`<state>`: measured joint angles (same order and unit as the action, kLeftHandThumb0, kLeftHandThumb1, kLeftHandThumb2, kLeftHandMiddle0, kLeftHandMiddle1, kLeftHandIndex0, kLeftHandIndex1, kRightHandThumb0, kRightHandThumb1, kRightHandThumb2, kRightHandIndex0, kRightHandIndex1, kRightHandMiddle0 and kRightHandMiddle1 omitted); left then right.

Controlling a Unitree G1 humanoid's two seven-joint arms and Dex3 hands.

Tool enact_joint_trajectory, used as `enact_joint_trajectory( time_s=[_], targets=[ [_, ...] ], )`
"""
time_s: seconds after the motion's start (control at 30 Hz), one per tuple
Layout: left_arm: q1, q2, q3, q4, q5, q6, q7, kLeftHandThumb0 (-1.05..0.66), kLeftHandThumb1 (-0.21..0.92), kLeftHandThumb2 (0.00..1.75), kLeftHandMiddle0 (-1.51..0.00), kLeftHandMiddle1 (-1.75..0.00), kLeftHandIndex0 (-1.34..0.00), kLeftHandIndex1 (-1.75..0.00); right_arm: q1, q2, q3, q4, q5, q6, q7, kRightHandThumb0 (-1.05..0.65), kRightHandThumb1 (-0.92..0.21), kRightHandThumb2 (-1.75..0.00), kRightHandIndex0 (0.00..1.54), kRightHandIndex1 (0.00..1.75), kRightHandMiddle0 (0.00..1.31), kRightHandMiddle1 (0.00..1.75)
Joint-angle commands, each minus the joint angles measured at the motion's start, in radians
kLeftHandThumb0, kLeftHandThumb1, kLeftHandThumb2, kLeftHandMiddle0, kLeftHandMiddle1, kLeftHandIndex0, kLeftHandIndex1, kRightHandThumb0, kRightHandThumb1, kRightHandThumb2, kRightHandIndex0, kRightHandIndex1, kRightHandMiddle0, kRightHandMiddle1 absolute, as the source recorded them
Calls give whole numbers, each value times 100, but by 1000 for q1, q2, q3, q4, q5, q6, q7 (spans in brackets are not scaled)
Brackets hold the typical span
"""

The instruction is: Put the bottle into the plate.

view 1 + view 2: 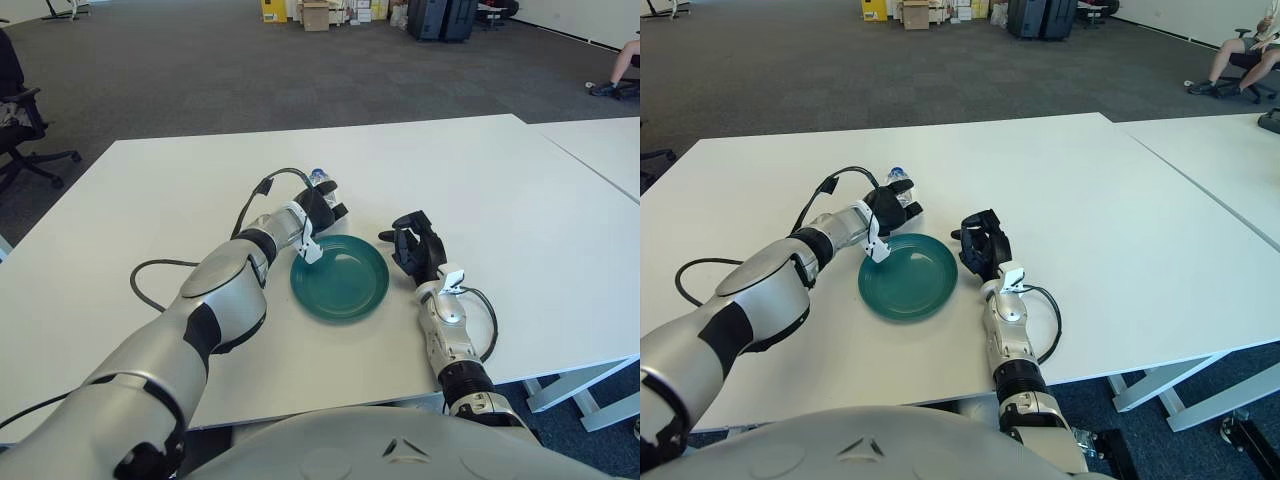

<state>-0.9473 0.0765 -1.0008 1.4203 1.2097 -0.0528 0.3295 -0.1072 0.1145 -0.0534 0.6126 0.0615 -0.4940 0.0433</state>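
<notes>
A green plate (340,279) lies on the white table (480,180) in front of me. My left hand (320,203) is at the plate's far left rim, its dark fingers wrapped around a small clear bottle with a blue cap (317,177). The bottle stands roughly upright in the hand, mostly hidden by the fingers. My right hand (416,248) shows just right of the plate, fingers loosely curled and holding nothing.
A black cable (150,280) loops on the table beside my left arm. A second white table (600,140) stands at the right. An office chair (20,120) is at the far left, boxes and cases at the back of the room.
</notes>
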Motion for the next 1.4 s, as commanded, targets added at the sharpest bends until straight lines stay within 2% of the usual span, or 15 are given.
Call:
enact_joint_trajectory(
  time_s=[0.0,0.1,0.17,0.23,0.5,0.83,1.37],
  targets=[
    [31,18,6,14,-11,-12,-39,-36,43,92,-24,-2,0,-78,47,2,-9,34,12,22,2,-36,-80,-65,46,118,29,171],
    [42,24,17,16,-22,-11,-47,-29,40,98,-27,-2,0,-86,46,-1,-9,36,15,18,9,-36,-80,-64,48,119,30,170],
    [18,32,48,8,-56,-29,-41,-26,39,102,-29,-3,0,-92,41,-3,-10,45,16,13,12,-36,-80,-64,48,119,30,170],
    [31,35,68,10,-76,-22,-49,-24,39,104,-32,-4,0,-98,38,-4,-11,52,13,10,12,-36,-81,-64,49,119,30,170],
    [37,58,133,10,-138,-12,-89,-13,37,116,-39,-7,-5,-108,36,-5,-13,64,15,8,16,-36,-81,-63,50,120,30,169],
    [27,77,188,7,-182,7,-132,5,31,135,-40,-7,-4,-107,30,-3,-18,78,26,2,40,-36,-80,-62,48,119,32,167],
    [2,139,246,4,-222,14,-195,18,22,144,-37,-5,-2,-103,-4,-9,-17,109,10,16,55,-36,-84,-55,44,116,32,165]
  ],
)
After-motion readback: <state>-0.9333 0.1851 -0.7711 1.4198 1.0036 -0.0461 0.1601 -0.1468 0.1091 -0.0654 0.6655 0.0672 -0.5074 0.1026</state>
